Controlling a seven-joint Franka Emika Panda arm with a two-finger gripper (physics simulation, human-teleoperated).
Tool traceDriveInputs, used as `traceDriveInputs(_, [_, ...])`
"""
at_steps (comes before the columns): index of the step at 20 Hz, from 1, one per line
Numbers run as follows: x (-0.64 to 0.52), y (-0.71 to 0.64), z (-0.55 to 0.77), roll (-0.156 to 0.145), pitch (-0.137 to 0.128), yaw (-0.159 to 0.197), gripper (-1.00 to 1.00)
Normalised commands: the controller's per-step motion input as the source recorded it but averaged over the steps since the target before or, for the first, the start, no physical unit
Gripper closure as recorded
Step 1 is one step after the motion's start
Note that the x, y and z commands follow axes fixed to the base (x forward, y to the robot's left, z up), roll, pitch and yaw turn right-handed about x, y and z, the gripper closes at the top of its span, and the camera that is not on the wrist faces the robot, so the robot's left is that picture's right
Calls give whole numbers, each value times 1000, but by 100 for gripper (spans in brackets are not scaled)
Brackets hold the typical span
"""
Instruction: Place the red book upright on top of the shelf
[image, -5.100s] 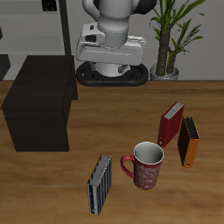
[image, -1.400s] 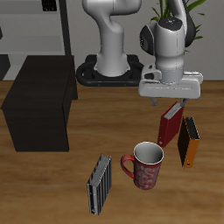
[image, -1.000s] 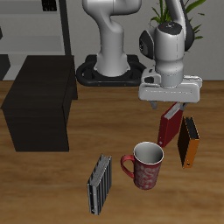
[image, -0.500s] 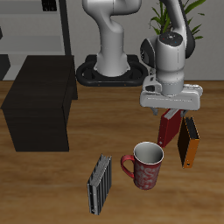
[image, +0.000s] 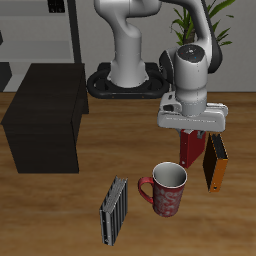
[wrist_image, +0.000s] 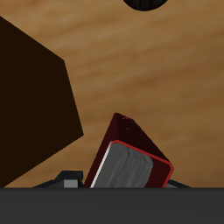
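The gripper (image: 192, 131) hangs right over the red book (image: 190, 150), which stands on the table (image: 60, 215) beside the orange-and-black book (image: 215, 162), behind the mug (image: 166, 189). I cannot tell if its fingers are spread or pinching. The shelf (image: 45, 115) is well apart.

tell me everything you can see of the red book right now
The red book is a slim dark-red hardcover with a pale grey page edge, clear in the wrist view. It stands upright on the wooden table, behind the mug and beside the orange-and-black book. The gripper sits right over its top end, hiding it; whether the jaws grip it cannot be told.
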Motion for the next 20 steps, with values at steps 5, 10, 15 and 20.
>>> traceDriveInputs(5, [35,-34,8,2,2,4,100])
traceDriveInputs(10, [-48,-45,109,14,3,10,100])
traceDriveInputs(15, [-33,-183,307,6,2,37,100])
traceDriveInputs(20, [-51,-329,434,2,-55,71,100])
